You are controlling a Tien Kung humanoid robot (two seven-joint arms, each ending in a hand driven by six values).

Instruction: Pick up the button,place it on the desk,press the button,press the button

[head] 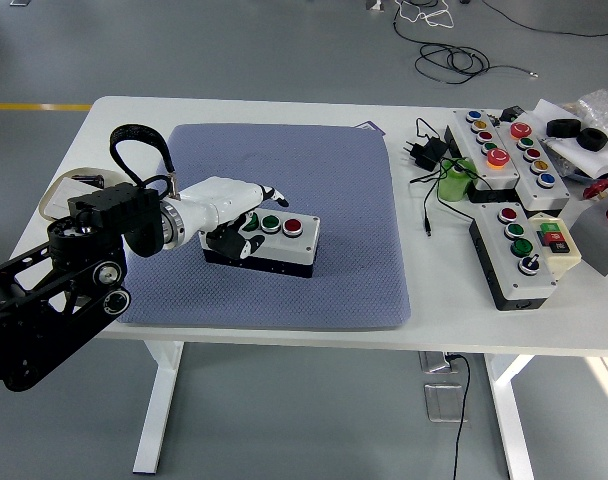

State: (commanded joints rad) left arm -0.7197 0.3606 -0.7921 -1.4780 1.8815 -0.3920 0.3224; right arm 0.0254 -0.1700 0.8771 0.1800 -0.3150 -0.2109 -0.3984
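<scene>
A small grey-and-black button box (292, 250) lies flat on the blue mat (284, 160), left of the table's middle. Its middle green button (271, 223) and its red button (292, 228) show; the leftmost button is partly hidden by my hand. My left hand (239, 228), white with black finger pads, sits over the box's left end. Its index finger reaches out raised above the box, and the thumb (225, 242) is at the box's front side. The box rests on the mat, not lifted. My right arm does not show.
Three larger button panels (506, 150) (524, 255) lie at the right of the table, with a green roll (454, 183), a black power adapter (424, 152) and its cable beside them. A round whitish tray stands at the left edge, behind my forearm.
</scene>
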